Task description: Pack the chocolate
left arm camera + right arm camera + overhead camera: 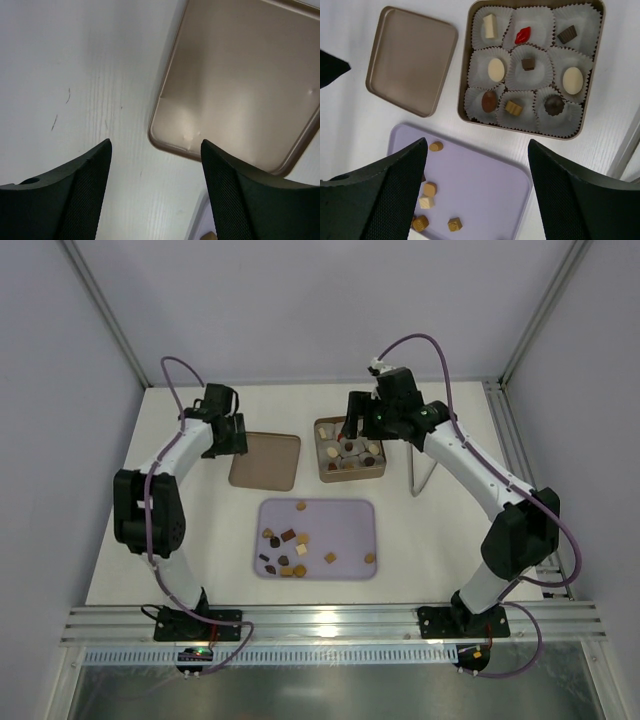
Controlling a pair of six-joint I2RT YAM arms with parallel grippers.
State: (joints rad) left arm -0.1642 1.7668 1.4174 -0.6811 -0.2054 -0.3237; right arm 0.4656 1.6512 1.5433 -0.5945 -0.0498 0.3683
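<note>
Right tool (477, 144) hangs with jaws spread wide and nothing between them, over the tin (464, 75). Nine pieces of chocolate (528, 63) sit in the paper cups (580, 22) filling the tin at upper right. The loose pieces (429, 189) lie at lower left, with open tray surface to their right. Left tool (155, 150), likewise released and holding nothing, hovers over the desk (75, 75) by the rounded corner of the lid (240, 75).

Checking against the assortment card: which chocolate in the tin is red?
The lip-shaped piece, in the middle of the tin's row farthest from the lilac tray. The other eight are cream, caramel or dark brown.
</note>
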